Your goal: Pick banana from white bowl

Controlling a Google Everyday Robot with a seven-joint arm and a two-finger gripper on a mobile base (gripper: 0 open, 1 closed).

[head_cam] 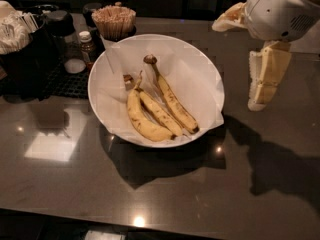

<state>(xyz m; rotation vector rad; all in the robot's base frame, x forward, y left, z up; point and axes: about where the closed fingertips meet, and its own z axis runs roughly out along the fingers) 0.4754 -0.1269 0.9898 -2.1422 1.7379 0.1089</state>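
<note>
Jaws apart, gripper (239, 64) right of white bowl (91, 86), partly cut off

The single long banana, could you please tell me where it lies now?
In the camera view the banana lies inside the white bowl, just picture-right of the joined pair. The gripper hovers beyond the bowl's right rim, apart from it.

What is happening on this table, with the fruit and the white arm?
The robot's pincer hangs above the dark glossy table, right of the large round white bowl and clear of it. The long slim speckled yellow banana lies in the paper-lined bowl beside two plumper joined bananas. It has not been picked up yet.
</note>
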